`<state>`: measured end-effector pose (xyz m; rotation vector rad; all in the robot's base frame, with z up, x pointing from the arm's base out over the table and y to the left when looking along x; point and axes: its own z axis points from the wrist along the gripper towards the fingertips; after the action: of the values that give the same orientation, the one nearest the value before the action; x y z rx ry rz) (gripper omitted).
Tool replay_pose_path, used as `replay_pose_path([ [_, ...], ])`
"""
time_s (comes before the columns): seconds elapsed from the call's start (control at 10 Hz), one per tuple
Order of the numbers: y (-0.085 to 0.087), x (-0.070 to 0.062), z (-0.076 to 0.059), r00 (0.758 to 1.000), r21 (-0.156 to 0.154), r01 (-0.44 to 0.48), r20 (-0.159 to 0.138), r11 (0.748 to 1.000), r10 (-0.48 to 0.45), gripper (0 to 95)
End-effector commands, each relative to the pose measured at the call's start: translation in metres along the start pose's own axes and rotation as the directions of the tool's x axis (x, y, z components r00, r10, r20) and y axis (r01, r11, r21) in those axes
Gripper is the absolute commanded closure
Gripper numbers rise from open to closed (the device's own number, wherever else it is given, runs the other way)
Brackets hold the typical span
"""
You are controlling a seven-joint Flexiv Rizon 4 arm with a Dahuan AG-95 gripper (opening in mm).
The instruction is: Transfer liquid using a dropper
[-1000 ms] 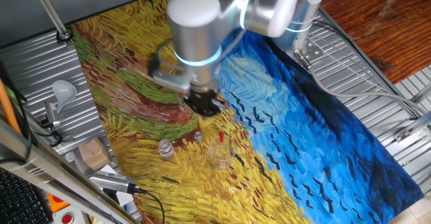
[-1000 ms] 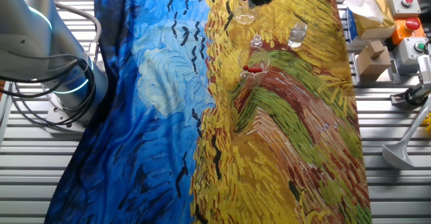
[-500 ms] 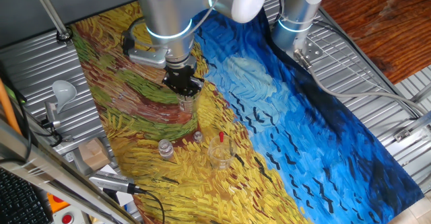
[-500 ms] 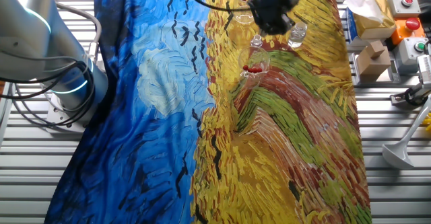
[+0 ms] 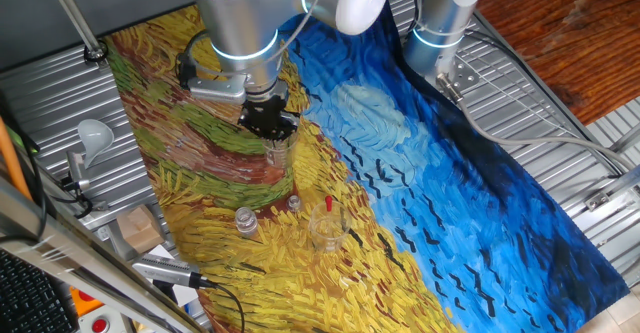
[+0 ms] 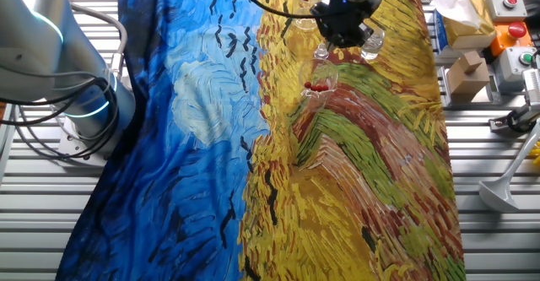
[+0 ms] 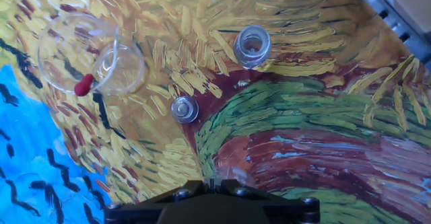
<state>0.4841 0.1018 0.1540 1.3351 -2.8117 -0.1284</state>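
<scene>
Hand view: a clear beaker (image 7: 79,52) at upper left holds a dropper (image 7: 89,81) leaning on its rim, red bulb up. Two small glass vials (image 7: 252,46) (image 7: 184,108) stand apart on the painted cloth surface (image 7: 323,150). One fixed view: the gripper (image 5: 268,121) hangs over a glass of red-bulbed droppers (image 6: 318,86). The fingers are closed.

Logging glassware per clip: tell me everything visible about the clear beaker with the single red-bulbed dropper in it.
The beaker is clear glass or plastic, upright on the painted cloth, apparently empty of liquid. One dropper leans inside, its red bulb at the rim. The beaker's smaller clear base overlaps its rim in the hand view. The gripper is not touching it.
</scene>
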Motion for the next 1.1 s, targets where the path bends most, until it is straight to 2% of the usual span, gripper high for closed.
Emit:
replay_pose_path([
  [0.1, 0.0, 0.0, 0.0, 0.988, 0.048, -0.151, 0.001, 0.987, 0.151, 95.0],
  [0.3, -0.033, 0.024, -0.003, 0.998, 0.045, -0.065, -0.005, 0.997, 0.065, 95.0],
  [0.4, -0.052, 0.041, -0.003, 1.0, 0.042, -0.021, -0.005, 0.999, 0.022, 95.0],
  [0.6, -0.074, 0.066, -0.001, 1.0, 0.034, 0.03, 0.004, 0.999, -0.03, 95.0],
  [0.7, -0.077, 0.072, -0.001, 0.999, 0.03, 0.047, 0.003, 0.998, -0.047, 95.0],
  [0.8, -0.076, 0.072, 0.0, 0.997, 0.034, 0.077, -0.005, 0.996, -0.077, 95.0],
  [0.9, -0.076, 0.072, 0.0, 0.999, 0.028, 0.039, 0.005, 0.999, -0.039, 95.0],
  [1.1, -0.076, 0.072, 0.0, 0.995, 0.047, -0.094, 0.033, 0.994, 0.093, 95.0],
])
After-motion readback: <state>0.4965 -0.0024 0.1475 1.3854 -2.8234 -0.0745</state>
